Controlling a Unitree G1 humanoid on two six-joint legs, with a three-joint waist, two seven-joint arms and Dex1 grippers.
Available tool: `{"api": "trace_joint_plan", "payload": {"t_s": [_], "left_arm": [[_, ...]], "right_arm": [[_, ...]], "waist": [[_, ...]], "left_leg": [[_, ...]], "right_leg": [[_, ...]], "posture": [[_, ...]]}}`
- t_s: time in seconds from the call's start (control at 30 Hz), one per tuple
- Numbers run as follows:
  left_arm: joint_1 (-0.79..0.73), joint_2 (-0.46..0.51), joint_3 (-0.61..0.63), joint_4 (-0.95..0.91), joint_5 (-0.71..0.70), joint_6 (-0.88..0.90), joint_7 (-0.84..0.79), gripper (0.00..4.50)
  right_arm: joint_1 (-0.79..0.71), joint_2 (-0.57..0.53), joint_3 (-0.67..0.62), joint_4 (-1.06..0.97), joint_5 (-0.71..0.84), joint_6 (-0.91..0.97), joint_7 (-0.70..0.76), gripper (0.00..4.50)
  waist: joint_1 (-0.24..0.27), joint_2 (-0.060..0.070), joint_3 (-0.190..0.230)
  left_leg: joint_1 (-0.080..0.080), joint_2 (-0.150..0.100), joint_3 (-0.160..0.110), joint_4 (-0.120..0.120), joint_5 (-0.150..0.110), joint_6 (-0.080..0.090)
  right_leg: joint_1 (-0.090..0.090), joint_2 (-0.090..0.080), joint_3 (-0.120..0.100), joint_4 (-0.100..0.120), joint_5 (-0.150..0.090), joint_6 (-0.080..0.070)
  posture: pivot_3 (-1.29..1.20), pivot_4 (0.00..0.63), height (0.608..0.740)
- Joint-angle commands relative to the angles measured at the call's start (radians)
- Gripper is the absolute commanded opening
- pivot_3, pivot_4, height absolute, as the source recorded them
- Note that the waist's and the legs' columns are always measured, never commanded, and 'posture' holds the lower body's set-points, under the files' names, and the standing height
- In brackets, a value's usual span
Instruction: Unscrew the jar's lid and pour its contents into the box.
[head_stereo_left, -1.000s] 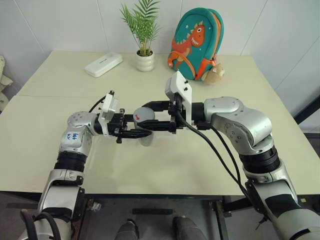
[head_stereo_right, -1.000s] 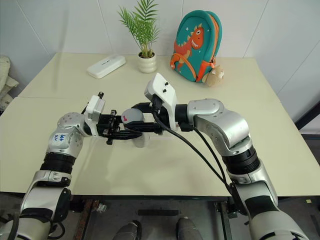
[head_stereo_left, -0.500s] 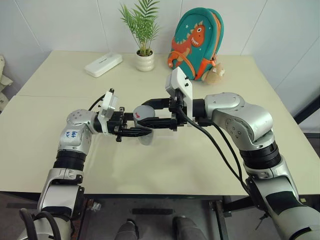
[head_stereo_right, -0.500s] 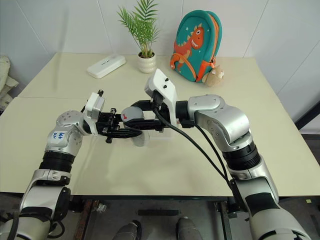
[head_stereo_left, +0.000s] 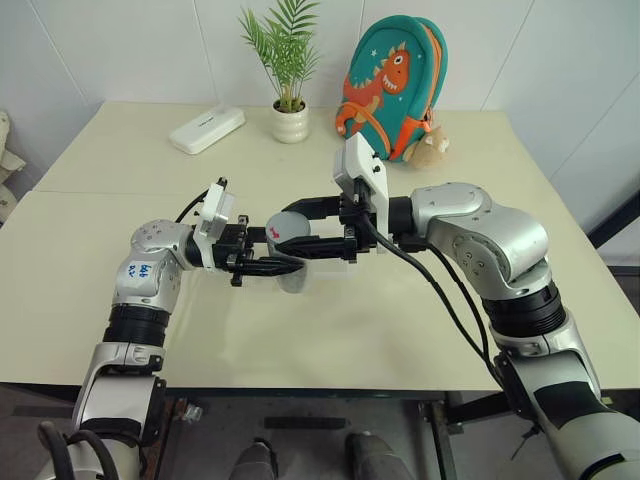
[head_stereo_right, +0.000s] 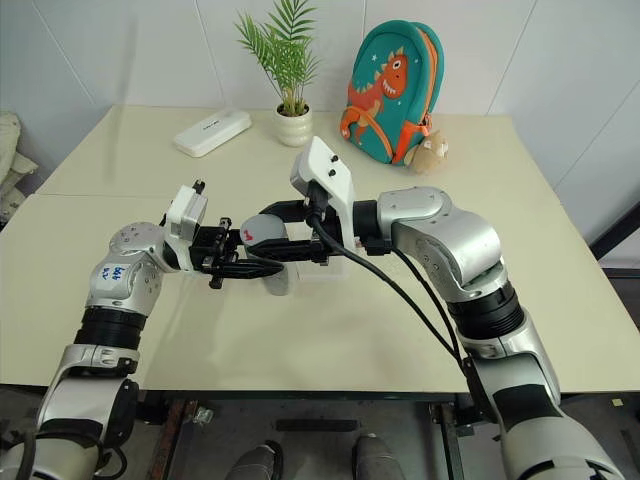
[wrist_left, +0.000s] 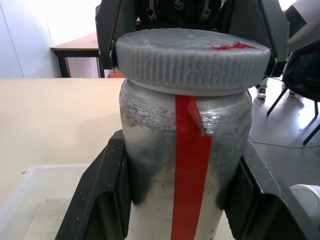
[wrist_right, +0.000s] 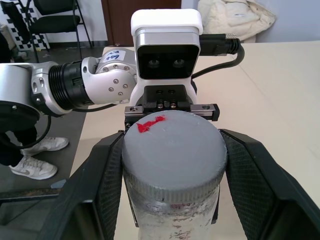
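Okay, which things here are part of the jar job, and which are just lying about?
Part of the job:
- jar, held by the left gripper
- lid, clamped by the right gripper
- box, below the jar

Lying about:
- plant pot
- white case
- dinosaur backpack
- small plush toy

The two head cameras look forward and down over the table (head_stereo_left: 330, 330) from a little way back, sharing almost the same scene. Each wrist camera sits very close, facing the other across the jar (wrist_left: 185, 165) at frame centre; the lid (wrist_right: 172, 150) appears in both.
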Motion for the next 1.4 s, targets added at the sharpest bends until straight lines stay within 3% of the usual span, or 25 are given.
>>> {"api": "trace_joint_plan", "payload": {"t_s": [0.03, 0.57, 0.83, 1.1, 1.4], "left_arm": [[0.041, 0.007, -0.047, 0.020, 0.039, -0.032, -0.050, 1.94], [-0.013, 0.008, -0.064, 0.116, 0.021, -0.069, -0.073, 1.94], [-0.066, 0.046, 0.009, 0.052, -0.021, -0.019, -0.016, 1.94], [-0.099, 0.174, 0.102, 0.056, 0.006, -0.028, 0.048, 1.94], [-0.100, 0.200, 0.153, 0.183, 0.060, -0.149, 0.153, 1.94]], "right_arm": [[-0.074, -0.013, -0.131, -0.035, 0.030, -0.083, 0.004, 2.55], [-0.101, 0.005, -0.132, 0.014, 0.004, -0.163, 0.041, 2.55], [-0.048, -0.077, -0.165, 0.054, -0.068, -0.168, -0.014, 2.55], [0.276, -0.207, -0.255, -0.030, -0.153, -0.073, -0.201, 2.55], [0.700, -0.128, -0.323, -0.131, -0.162, -0.047, -0.358, 2.55]], "waist": [[0.000, 0.000, 0.000], [0.000, 0.004, 0.003], [0.002, 0.004, 0.003], [0.000, 0.004, 0.003], [0.001, 0.004, 0.003]], "left_leg": [[0.000, 0.000, 0.000, 0.000, 0.000, 0.000], [0.000, 0.001, 0.000, -0.001, 0.000, 0.000], [0.000, 0.000, 0.000, 0.000, 0.000, 0.000], [0.000, 0.000, 0.001, -0.001, 0.000, 0.000], [0.000, 0.000, 0.003, 0.000, 0.000, 0.000]], "right_leg": [[0.000, 0.000, 0.000, 0.000, 0.000, 0.000], [-0.001, 0.001, 0.000, 0.000, 0.000, 0.000], [-0.001, 0.001, 0.000, 0.000, 0.000, 0.000], [-0.001, 0.000, 0.001, -0.001, 0.000, 0.000], [-0.002, 0.001, 0.004, 0.001, 0.000, 0.001]], "posture": [[0.00, 0.150, 0.740], [0.00, 0.150, 0.740], [0.00, 0.150, 0.740], [0.00, 0.150, 0.740], [0.00, 0.150, 0.740]]}}
